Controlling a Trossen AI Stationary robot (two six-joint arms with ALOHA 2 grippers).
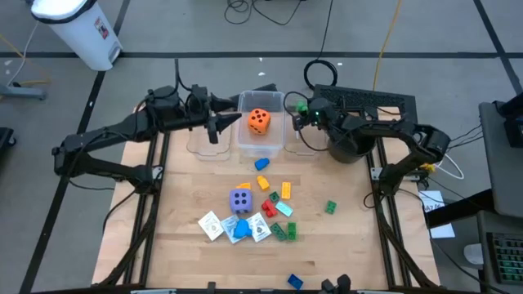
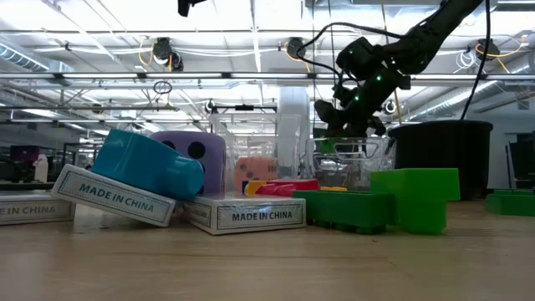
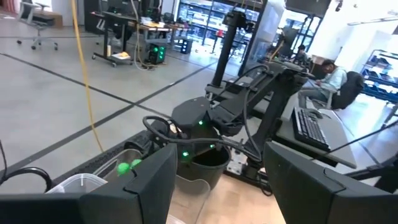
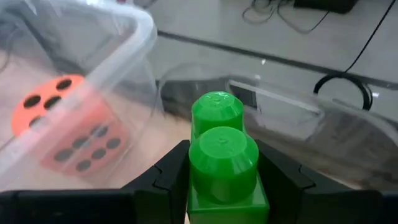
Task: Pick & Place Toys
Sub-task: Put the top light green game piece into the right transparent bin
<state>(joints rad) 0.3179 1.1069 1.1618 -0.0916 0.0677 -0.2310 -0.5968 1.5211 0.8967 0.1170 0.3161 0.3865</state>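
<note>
My right gripper (image 1: 296, 117) is shut on a green brick (image 4: 221, 155). It hangs over the right clear bin (image 1: 304, 145), beside the middle bin (image 1: 263, 100), where an orange die (image 1: 259, 121) rests on the floor. My left gripper (image 1: 225, 124) hovers level over the left bin (image 1: 203, 147), open and with nothing between its fingers (image 3: 143, 186). On the table lie a purple die (image 1: 240, 199), white cards (image 1: 211, 224), and red, yellow, blue and green bricks (image 1: 282, 231). My right gripper pinches the green brick by its two opposite sides (image 4: 194, 186) between the two fingers (image 4: 163, 182). The fingers slant down from the table's right side. The brick juts out past the fingertips, its two round studs facing the wrist camera. It is lifted clear above the bin.
A black pot (image 1: 347, 147) stands to the right of the bins, under the right arm. A single green brick (image 1: 330, 207) lies toward the right edge and a blue one (image 1: 294, 282) near the front edge. Bare wood shows on the table's left part.
</note>
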